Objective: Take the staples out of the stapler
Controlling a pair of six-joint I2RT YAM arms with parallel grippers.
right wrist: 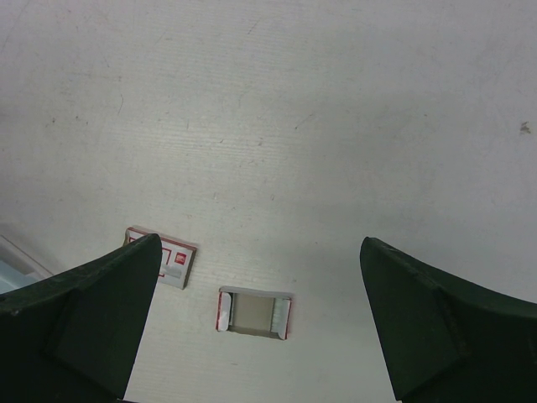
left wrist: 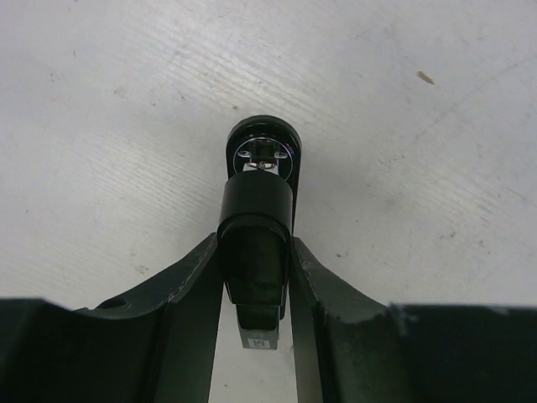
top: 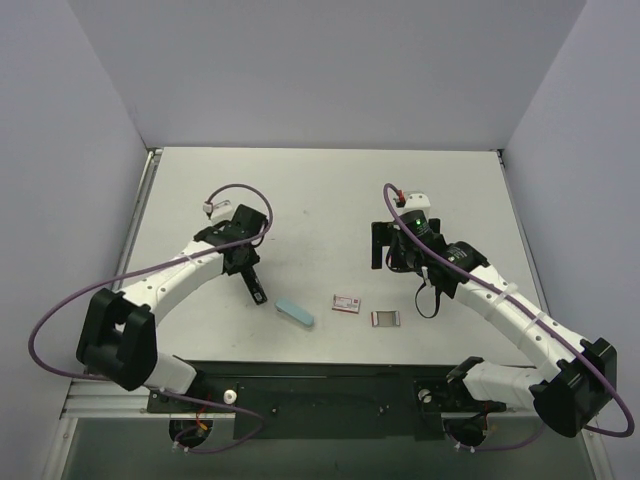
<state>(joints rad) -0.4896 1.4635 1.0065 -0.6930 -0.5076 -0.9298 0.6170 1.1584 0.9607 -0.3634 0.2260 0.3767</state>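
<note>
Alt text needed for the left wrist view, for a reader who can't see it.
A black stapler sits pinched between the left gripper's two dark fingers, pointing away from the camera over a white table. A shiny round fitting shows at its far end.

The black stapler (left wrist: 257,201) sits mid-frame in the left wrist view. It is narrow, seen end-on, with its shiny round end uppermost, and the left gripper (left wrist: 256,260) clamps it on both sides. A light-blue stapler (top: 295,313) lies flat at the top view's lower centre.
</note>
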